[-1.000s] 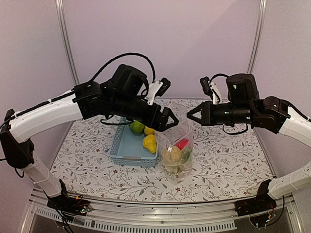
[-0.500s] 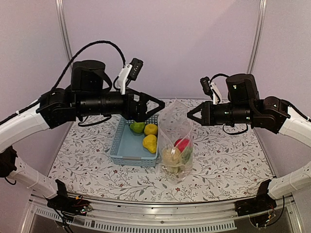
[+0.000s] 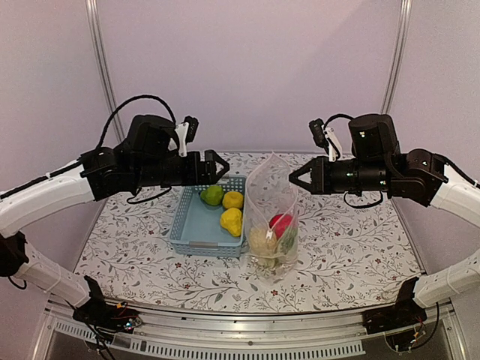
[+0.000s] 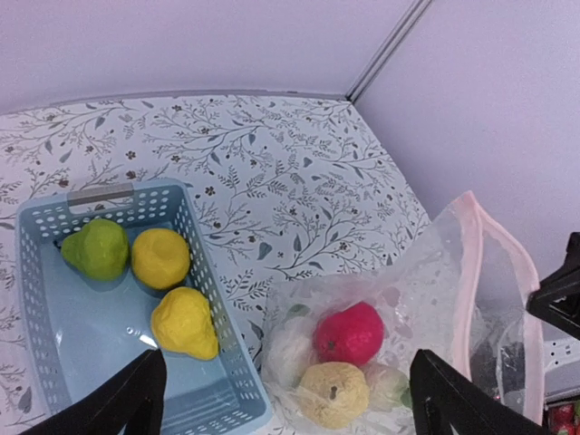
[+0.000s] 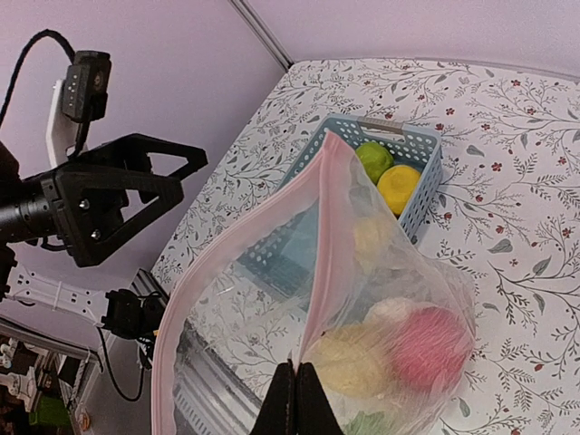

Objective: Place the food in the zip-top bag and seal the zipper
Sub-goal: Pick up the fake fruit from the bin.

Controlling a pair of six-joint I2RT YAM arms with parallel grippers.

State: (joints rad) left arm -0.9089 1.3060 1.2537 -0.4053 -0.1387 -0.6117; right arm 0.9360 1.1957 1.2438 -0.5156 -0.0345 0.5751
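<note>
Left gripper retreated over basket, splayed; right gripper clamps zip-top bag, seemingly at zipper.

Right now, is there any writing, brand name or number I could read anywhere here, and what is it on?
None can be read. The zip-top bag, the blue basket, the food, the left arm and the right arm show no lettering; the tablecloth carries only a leaf-and-flower print.

Light-blue basket, yellow lemons, red tomato, clear pink-edged bag, leaf-patterned tablecloth
</note>
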